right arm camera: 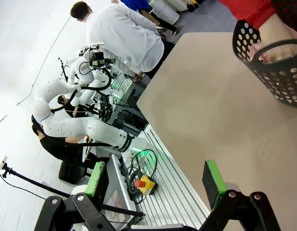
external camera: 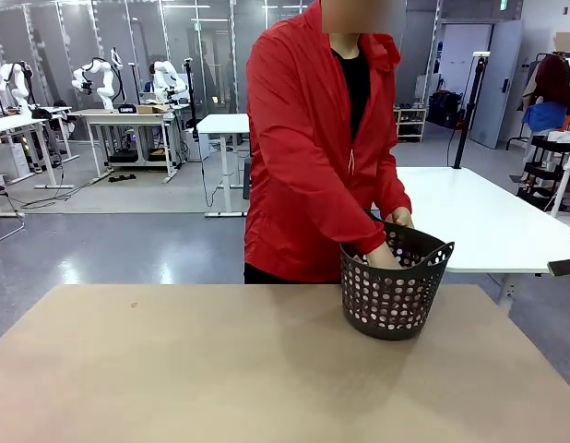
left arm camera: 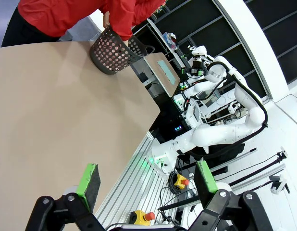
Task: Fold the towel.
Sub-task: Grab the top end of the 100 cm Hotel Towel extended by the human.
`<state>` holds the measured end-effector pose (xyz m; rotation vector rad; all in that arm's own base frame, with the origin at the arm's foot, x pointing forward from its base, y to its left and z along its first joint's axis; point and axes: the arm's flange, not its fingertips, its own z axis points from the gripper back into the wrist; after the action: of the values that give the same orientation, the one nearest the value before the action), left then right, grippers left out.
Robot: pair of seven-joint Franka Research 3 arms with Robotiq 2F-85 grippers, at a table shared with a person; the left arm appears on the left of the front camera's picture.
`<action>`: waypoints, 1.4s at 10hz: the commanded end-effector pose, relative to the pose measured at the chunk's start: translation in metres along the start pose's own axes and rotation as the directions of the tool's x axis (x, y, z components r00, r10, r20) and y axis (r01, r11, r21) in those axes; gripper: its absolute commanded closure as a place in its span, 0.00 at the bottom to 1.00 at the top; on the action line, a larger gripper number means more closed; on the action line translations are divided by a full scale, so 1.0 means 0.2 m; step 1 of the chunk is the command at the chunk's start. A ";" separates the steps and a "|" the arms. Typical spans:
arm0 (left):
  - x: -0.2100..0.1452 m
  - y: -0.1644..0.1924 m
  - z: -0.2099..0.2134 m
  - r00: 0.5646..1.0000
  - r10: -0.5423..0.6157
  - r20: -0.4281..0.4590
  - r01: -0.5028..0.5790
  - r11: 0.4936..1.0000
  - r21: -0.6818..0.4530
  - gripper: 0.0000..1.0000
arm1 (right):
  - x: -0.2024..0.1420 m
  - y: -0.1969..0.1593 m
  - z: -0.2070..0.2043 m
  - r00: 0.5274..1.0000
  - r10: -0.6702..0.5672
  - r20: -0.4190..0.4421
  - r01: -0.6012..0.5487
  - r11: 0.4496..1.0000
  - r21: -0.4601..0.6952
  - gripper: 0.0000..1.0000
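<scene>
The towel (external camera: 388, 312) lies inside a dark perforated basket (external camera: 396, 291), its salmon pink showing through the holes. The basket stands near the far right of the tan table (external camera: 174, 369). A person in a red jacket (external camera: 308, 148) leans over it with one hand (external camera: 385, 257) reaching inside and the other at the rim. My left gripper (left arm camera: 147, 179) is open and holds nothing, hanging off the table's near edge, far from the basket (left arm camera: 112, 55). My right gripper (right arm camera: 155, 179) is open too, beside the table edge, with the basket (right arm camera: 278, 72) and a hand (right arm camera: 278, 33) close by.
The wide tan tabletop (left arm camera: 52, 120) lies bare between my grippers and the basket. A white table (external camera: 488, 217) stands behind on the right. Beside the table edge are an aluminium frame and a red emergency button (right arm camera: 140, 183). A person in white (right arm camera: 124, 33) stands behind me.
</scene>
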<state>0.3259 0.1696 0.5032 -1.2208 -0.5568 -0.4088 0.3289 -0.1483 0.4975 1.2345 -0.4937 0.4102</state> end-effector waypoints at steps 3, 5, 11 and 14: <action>0.00 0.00 0.01 1.000 -0.023 0.000 0.023 1.000 -0.017 0.00 | 0.01 -0.01 0.00 1.000 0.021 0.008 -0.021 1.000 0.016 0.00; 0.00 0.00 0.01 1.000 -0.023 0.000 0.023 1.000 -0.017 0.00 | 0.01 -0.01 0.00 1.000 0.021 0.008 -0.021 1.000 0.016 0.00; 0.00 0.00 0.01 1.000 -0.023 0.000 0.023 1.000 -0.017 0.00 | 0.01 -0.01 0.00 1.000 0.021 0.008 -0.021 1.000 0.016 0.00; 0.00 0.00 0.01 1.000 -0.023 0.000 0.023 1.000 -0.017 0.00 | 0.01 -0.01 0.00 1.000 0.021 0.008 -0.021 1.000 0.016 0.00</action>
<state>0.3259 0.1696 0.5032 -1.2207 -0.5567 -0.4090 0.3289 -0.1483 0.4974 1.2345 -0.4937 0.4104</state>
